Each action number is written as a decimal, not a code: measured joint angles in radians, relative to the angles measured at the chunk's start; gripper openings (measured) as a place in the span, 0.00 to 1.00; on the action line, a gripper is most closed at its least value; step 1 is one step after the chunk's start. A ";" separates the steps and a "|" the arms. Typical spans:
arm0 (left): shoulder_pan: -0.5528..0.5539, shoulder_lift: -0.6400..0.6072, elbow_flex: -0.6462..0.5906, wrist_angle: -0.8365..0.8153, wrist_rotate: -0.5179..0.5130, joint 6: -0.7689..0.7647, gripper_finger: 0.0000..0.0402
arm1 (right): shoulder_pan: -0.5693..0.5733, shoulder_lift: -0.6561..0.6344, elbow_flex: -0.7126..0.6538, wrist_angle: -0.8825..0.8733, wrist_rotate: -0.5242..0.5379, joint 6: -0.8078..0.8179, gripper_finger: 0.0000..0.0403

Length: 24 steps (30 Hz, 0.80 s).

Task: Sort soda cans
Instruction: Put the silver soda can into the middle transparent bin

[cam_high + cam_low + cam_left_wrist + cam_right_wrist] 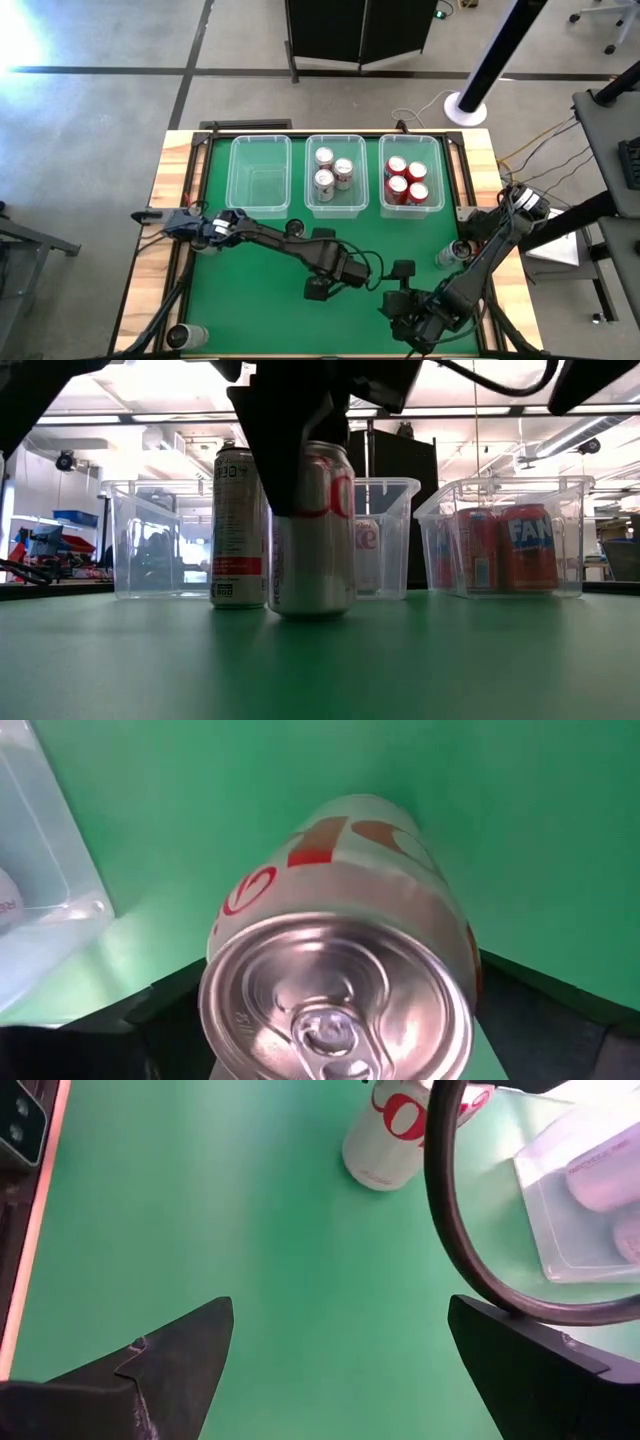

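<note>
Left hand (318, 288) clamps a silver can (340, 970) standing on the worktop (260, 320) at centre, fingers at its 3 and 9 o'clock; lift straight, keep it upright toward the 12 o'clock bin (335, 175) of silver cans; right hand (335, 1350) gapes wide nearby.

Three clear bins sit in a row at the upper middle of the green mat (250, 310). The left bin (260, 175) holds nothing I can see, the middle bin (335, 203) holds three silver cans (333, 172), and the right bin (411, 205) holds four red cans (407, 181). The left arm (270, 238) reaches from the left edge toward centre, its gripper (322, 288) low in the middle. The right arm (480, 255) comes in from the right, its gripper (405, 315) at the lower centre. One can (449, 254) stands at the mat's right edge, another (186, 336) stands at the lower left corner.
</note>
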 joint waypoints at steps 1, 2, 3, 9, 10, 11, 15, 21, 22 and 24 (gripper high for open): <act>0.001 0.000 0.000 0.000 0.006 0.000 0.89 | -0.002 0.001 -0.002 0.006 0.001 -0.003 0.91; 0.002 0.000 0.000 0.000 0.012 0.000 0.89 | -0.005 0.001 -0.005 0.014 0.010 -0.005 0.91; 0.002 0.000 0.000 0.000 0.015 0.000 0.90 | -0.007 0.001 -0.008 0.024 0.020 -0.006 0.91; 0.004 -0.055 0.000 0.001 0.009 -0.008 0.90 | -0.020 0.001 -0.070 0.179 0.108 -0.072 0.91; 0.005 -0.074 0.000 0.001 -0.001 -0.017 0.90 | -0.021 0.001 -0.084 0.222 0.117 -0.094 0.91; 0.005 -0.092 0.000 0.000 -0.012 -0.027 0.90 | -0.023 0.001 -0.098 0.263 0.118 -0.111 0.91; 0.005 -0.165 -0.008 0.000 -0.031 -0.076 0.90 | -0.036 0.001 -0.142 0.401 0.121 -0.174 0.91; -0.027 -0.246 -0.008 0.006 -0.049 -0.123 0.90 | -0.080 0.001 -0.181 0.532 0.161 -0.253 0.91; -0.033 -0.256 -0.008 0.006 -0.049 -0.131 0.90 | -0.088 0.001 -0.185 0.562 0.170 -0.272 0.91; -0.047 -0.278 -0.009 0.006 -0.062 -0.145 0.90 | -0.103 0.001 -0.195 0.631 0.191 -0.318 0.91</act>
